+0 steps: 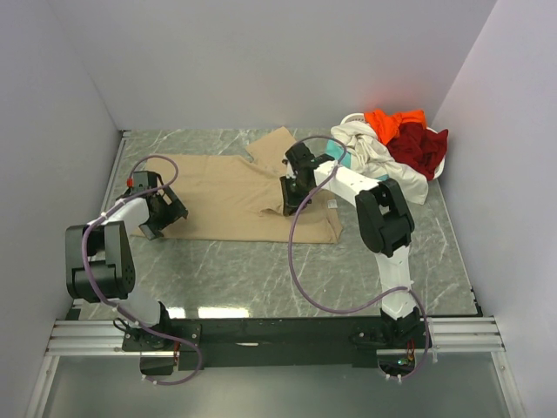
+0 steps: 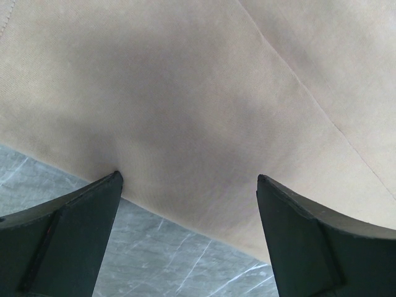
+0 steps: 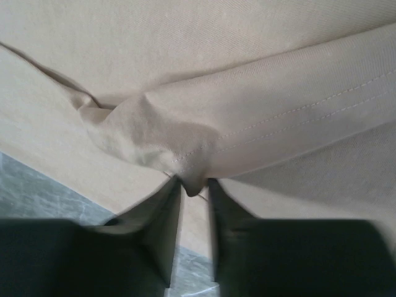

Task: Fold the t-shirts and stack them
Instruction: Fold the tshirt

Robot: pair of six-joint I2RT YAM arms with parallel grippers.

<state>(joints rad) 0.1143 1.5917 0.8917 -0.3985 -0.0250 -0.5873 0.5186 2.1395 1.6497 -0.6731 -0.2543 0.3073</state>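
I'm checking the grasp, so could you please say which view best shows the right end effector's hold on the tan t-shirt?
Right wrist: the right end effector pinches a hem of the tan t-shirt close up. Top external shows it small; left wrist shows only flat cloth.

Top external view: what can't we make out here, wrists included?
- teal t-shirt: top view, only a sliver; cream-white t-shirt and right arm cover the rest.
- orange t-shirt, dark red t-shirt: top view, crumpled, outlines too small to trace.
- tan t-shirt: wrist views crop it; right gripper hides how deep its pinch goes.
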